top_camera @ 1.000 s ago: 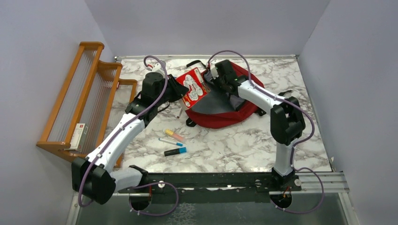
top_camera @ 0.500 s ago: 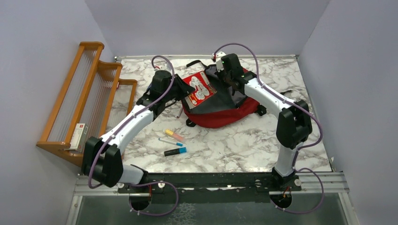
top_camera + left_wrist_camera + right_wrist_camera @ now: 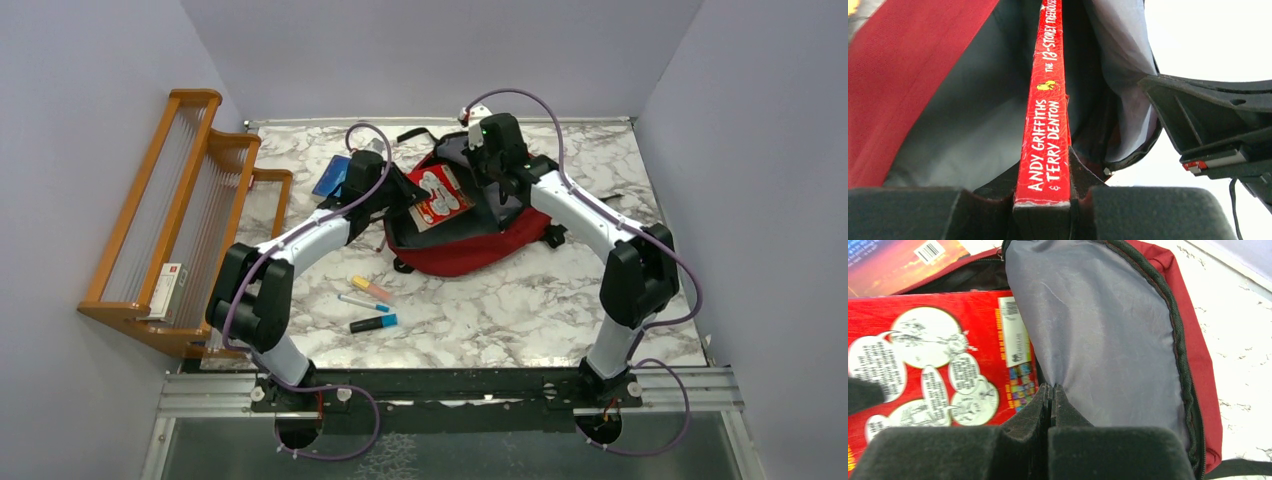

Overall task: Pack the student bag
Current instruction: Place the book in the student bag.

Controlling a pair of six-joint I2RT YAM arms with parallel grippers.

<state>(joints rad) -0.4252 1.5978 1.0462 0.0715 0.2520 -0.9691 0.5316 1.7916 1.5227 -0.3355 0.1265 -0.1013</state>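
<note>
Lining (image 3: 1098, 330) of student bag (image 3: 470, 255) nipped in shut right fingers (image 3: 1068, 416); red book (image 3: 1045, 130) clamped in left fingers (image 3: 1082, 176).

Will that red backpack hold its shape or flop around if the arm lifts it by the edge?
Probably floppy: the student bag lies slumped, and its grey lining creases where the right pincer pinches it. Lifted by one edge, it would likely sag and fold. Pushed, the thin fabric may bunch rather than slide whole.

Red book (image 3: 938, 365) — far edge in view over student bag (image 3: 1098, 340).
</note>
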